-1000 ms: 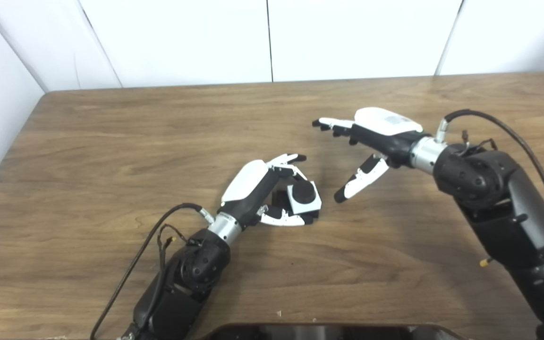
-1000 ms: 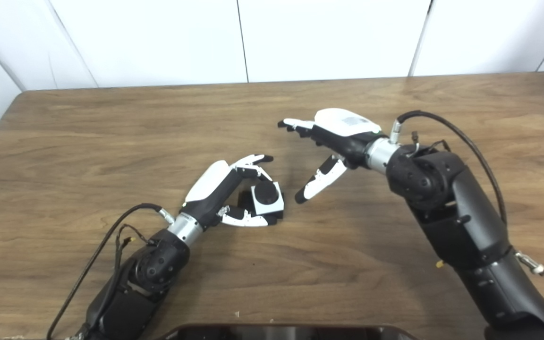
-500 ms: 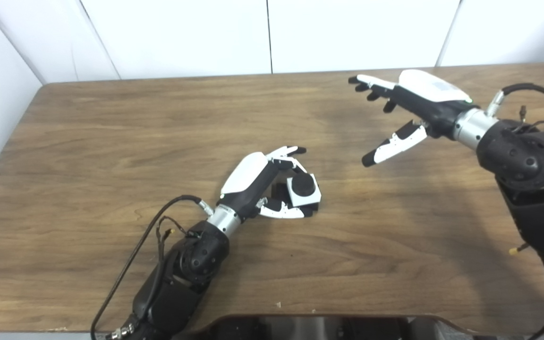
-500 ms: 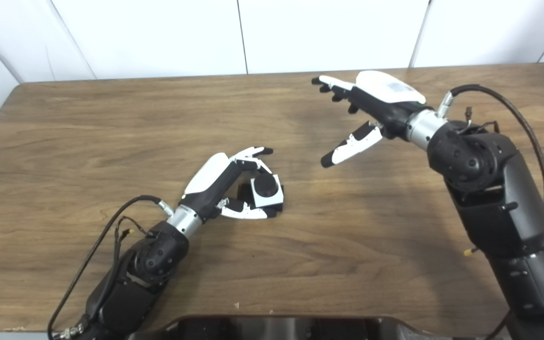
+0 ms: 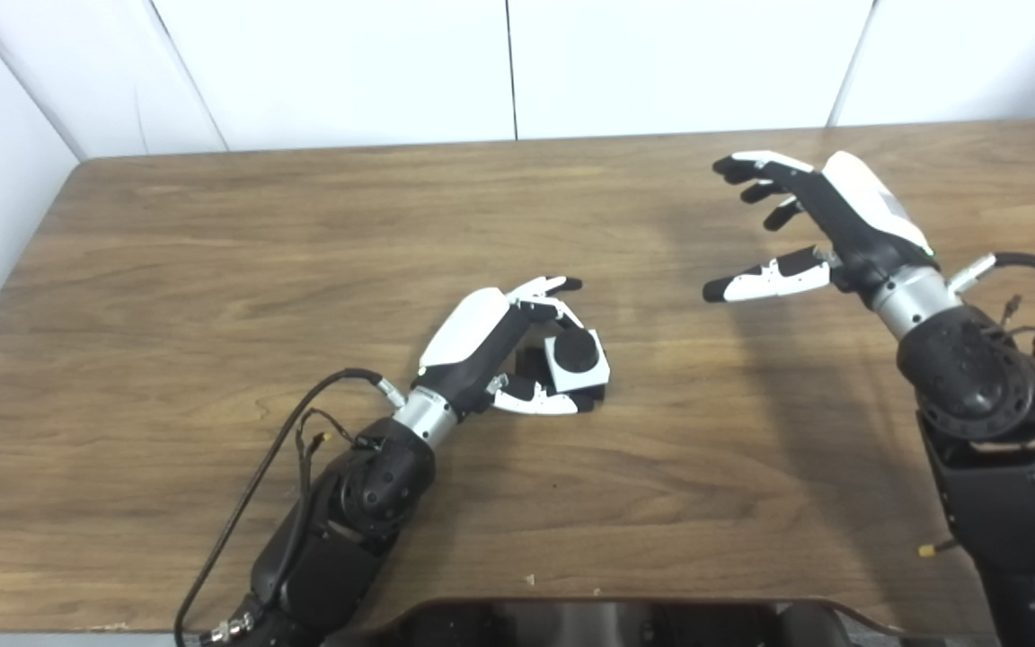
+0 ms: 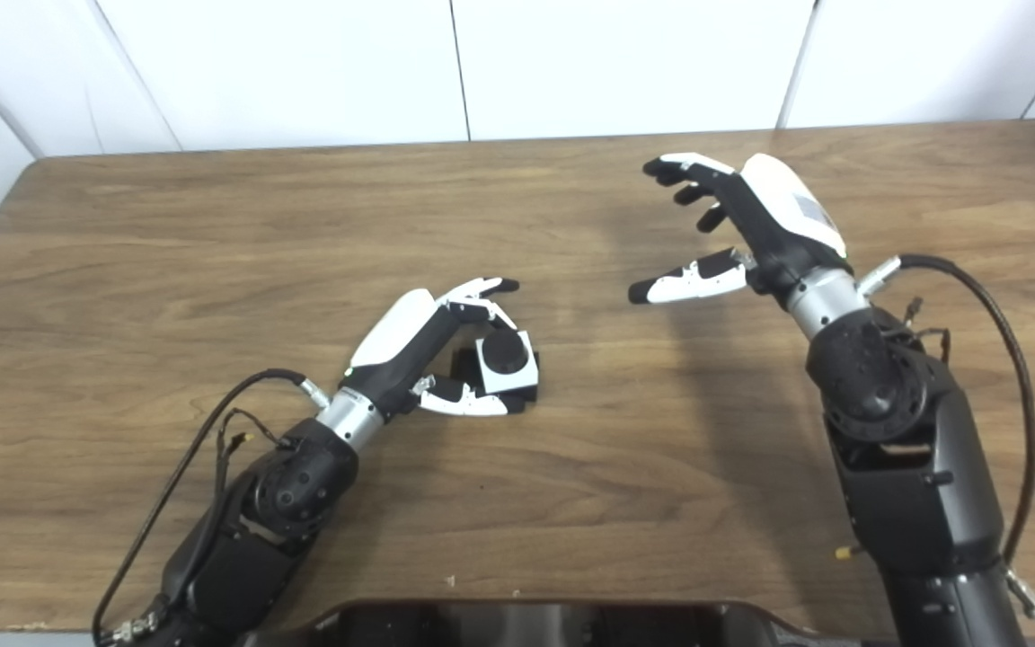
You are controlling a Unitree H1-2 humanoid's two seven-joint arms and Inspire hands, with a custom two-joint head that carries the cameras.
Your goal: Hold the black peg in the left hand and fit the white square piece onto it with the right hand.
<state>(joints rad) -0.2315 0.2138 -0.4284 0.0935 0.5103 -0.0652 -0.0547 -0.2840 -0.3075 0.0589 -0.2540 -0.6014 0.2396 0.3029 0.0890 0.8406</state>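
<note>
The black peg [image 5: 576,348] shows as a round dark end through the white square piece [image 5: 592,370], which sits around it. My left hand [image 5: 499,352] rests low on the table near the middle, its fingers and thumb closed around the peg's black base. The base itself is mostly hidden by the fingers. My right hand [image 5: 818,229] hangs in the air well to the right and farther back, open, fingers spread, holding nothing.
The brown wooden table [image 5: 212,270] ends at a white wall behind and at a left edge [image 5: 23,261]. A dark curved rim [image 5: 607,620] lies along the bottom of the picture. Cables loop off both forearms.
My right hand has drawn back from the peg, rising up and to the right, and turned its wrist. The view shifted slightly after the first frame. My left hand kept its hold.
</note>
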